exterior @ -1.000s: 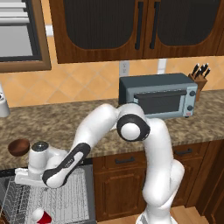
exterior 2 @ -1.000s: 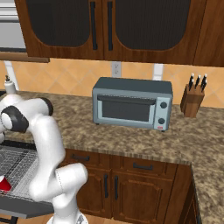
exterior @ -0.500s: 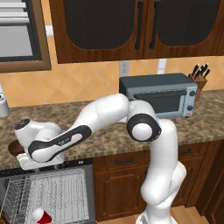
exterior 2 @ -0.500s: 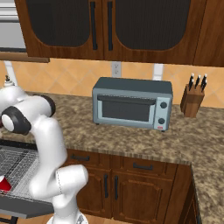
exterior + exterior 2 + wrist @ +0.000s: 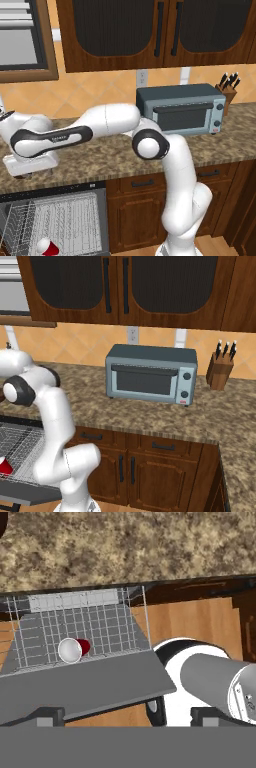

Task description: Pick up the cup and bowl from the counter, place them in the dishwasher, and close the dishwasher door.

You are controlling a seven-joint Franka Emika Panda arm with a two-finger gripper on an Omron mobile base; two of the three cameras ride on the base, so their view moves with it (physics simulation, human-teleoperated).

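Note:
The red cup [image 5: 47, 246] [image 5: 74, 649] [image 5: 4, 466] lies on its side in the white wire rack [image 5: 65, 220] of the open dishwasher. The grey dishwasher door [image 5: 80, 684] [image 5: 30, 492] hangs folded down in front of it. My gripper [image 5: 28, 173] [image 5: 127, 716] hovers high above the open dishwasher, in front of the speckled counter [image 5: 105, 160] [image 5: 130, 547], jaws wide open with nothing between them. The bowl is hidden behind my hand in the left base view.
A grey toaster oven [image 5: 182, 110] [image 5: 150, 375] and a knife block [image 5: 229, 87] [image 5: 221, 368] stand on the counter to the right. Dark wall cabinets [image 5: 150, 30] hang overhead. Wooden floor [image 5: 200, 622] shows beside the open door.
My hand has lifted from the counter edge above the rack and moved left, still above the dishwasher, covering the spot where the bowl showed. The jaws stayed open.

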